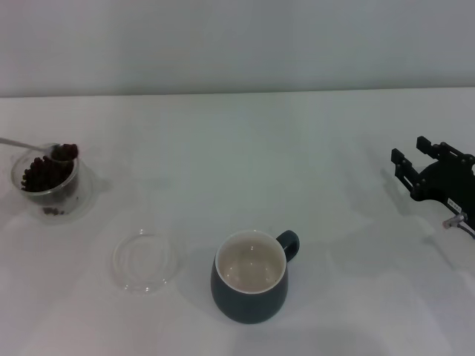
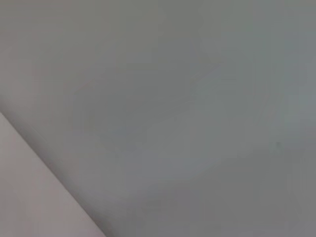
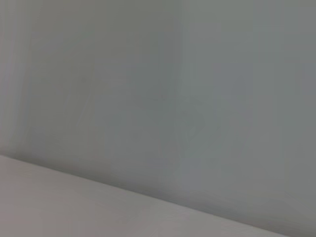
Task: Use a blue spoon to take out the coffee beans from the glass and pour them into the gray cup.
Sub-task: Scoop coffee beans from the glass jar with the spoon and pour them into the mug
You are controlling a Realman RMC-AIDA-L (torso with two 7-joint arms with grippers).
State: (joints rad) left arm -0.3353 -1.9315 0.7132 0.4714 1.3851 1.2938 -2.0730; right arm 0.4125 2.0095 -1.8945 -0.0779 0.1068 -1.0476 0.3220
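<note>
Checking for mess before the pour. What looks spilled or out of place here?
Nothing stands out: the coffee beans sit inside the glass, the gray cup stands upright, no beans on the table.

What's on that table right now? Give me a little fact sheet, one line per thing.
glass: far left, full of coffee beans
blue spoon: bowl in the glass, loaded with beans; handle runs out of view to the left
gray cup: front centre, upright, no beans inside
flat glass dish: left of the cup
right claw: far right, open, holding nothing
left claw: not visible
</note>
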